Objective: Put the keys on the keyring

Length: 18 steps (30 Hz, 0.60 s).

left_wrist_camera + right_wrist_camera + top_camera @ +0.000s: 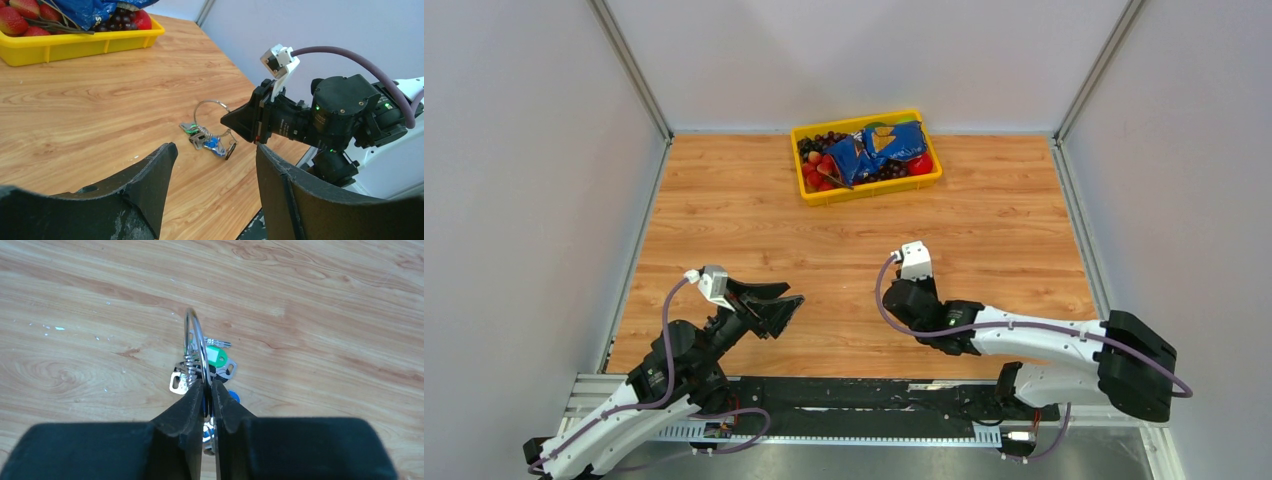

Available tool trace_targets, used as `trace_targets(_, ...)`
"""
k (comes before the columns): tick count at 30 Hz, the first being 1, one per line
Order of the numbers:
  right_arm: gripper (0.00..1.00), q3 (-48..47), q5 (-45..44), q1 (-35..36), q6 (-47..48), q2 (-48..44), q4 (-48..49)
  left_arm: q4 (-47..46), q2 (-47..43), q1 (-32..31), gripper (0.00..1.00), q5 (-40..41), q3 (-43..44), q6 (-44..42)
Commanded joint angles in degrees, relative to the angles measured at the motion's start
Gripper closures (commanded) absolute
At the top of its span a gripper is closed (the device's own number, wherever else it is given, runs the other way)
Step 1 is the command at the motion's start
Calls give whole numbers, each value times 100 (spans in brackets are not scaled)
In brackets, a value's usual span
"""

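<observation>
Right wrist view
Right claw point(206, 387): narrow, its two fingers pinched on the ring point(202, 347) at the ring's 6 o'clock.
Ring's pose: upright on edge over the table point(325, 315). It stands only because the claw grips it, probably so that the wire can be reached for threading.
Keys point(178, 382): a silvery bunch hanging from the ring's foot from 8 o'clock round to 3 o'clock.
Green tag point(216, 357): just beside the ring at 3 o'clock. I cannot tell whether its key is threaded on yet.
Blue tag point(233, 397): at 5 o'clock, half hidden by a finger.

Left wrist view
Left claw point(216, 150): wide and empty, well apart from the bunch and aimed at it. I judge it is waiting to take a key.
Black tag point(231, 151): at the bunch's 4 o'clock, near the right claw's tip.

Top view
Ring and keys: hidden under the right claw, at the table's 5 o'clock.
Tray point(868, 190): at the table's 12 o'clock, well apart from the work.

Count
Rings: one.
Tags: three, one each of green, blue and black.
Keys: at least three; they overlap too much for an exact count.
Claws: two.
</observation>
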State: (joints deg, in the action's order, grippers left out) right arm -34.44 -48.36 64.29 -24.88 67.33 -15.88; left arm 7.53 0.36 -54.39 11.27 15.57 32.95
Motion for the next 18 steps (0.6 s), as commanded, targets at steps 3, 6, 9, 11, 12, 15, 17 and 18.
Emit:
trace_targets(3, 69, -411, 260, -62, -341, 441, 817, 15, -484, -8, 30, -1, 157, -98)
trace_targets(6, 62, -641, 424, -74, -299, 681, 823, 54, -492, -5, 30, 30, 151, -120)
trace_targets(9, 44, -884, 536, -75, -323, 820, 816, 113, -477, -2, 29, 89, 167, -162)
trace_targets(11, 24, -1012, 548, -74, -324, 851, 810, 174, -450, -3, 25, 164, 208, -234)
trace_targets(12, 3, -1081, 554, -72, -316, 833, 799, 228, -437, -6, 23, 242, 255, -261)
trace_targets(15, 0, -1243, 600, -80, -158, 738, 753, 376, -329, -2, 4, 426, 408, -434)
trace_targets(17, 0, -1339, 697, -81, 261, 725, 763, 429, -248, -6, 1, 525, 531, -559)
trace_targets(18, 0, -1383, 703, -78, 491, 747, 757, 435, -217, -2, 0, 561, 604, -600)
